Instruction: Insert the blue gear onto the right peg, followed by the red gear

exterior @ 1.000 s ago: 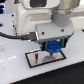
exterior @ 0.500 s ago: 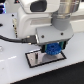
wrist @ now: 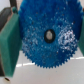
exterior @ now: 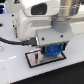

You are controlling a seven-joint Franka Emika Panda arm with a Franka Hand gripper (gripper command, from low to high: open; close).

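Observation:
The blue gear (exterior: 52, 50) hangs just above the grey plate (exterior: 34, 59) with the black border, held between the fingers of my gripper (exterior: 53, 51). It fills the wrist view, where its toothed rim and centre hole (wrist: 49, 34) face the camera and the green finger pads (wrist: 8, 45) press on both sides of the blue gear (wrist: 40, 30). The right peg is hidden behind the gear and gripper. No red gear shows in either view.
The white arm body (exterior: 35, 22) looms over the plate. A black cable (exterior: 10, 39) runs along the white table at the exterior view's left.
The gripper with the blue gear has sunk slightly toward the plate; little else has shifted.

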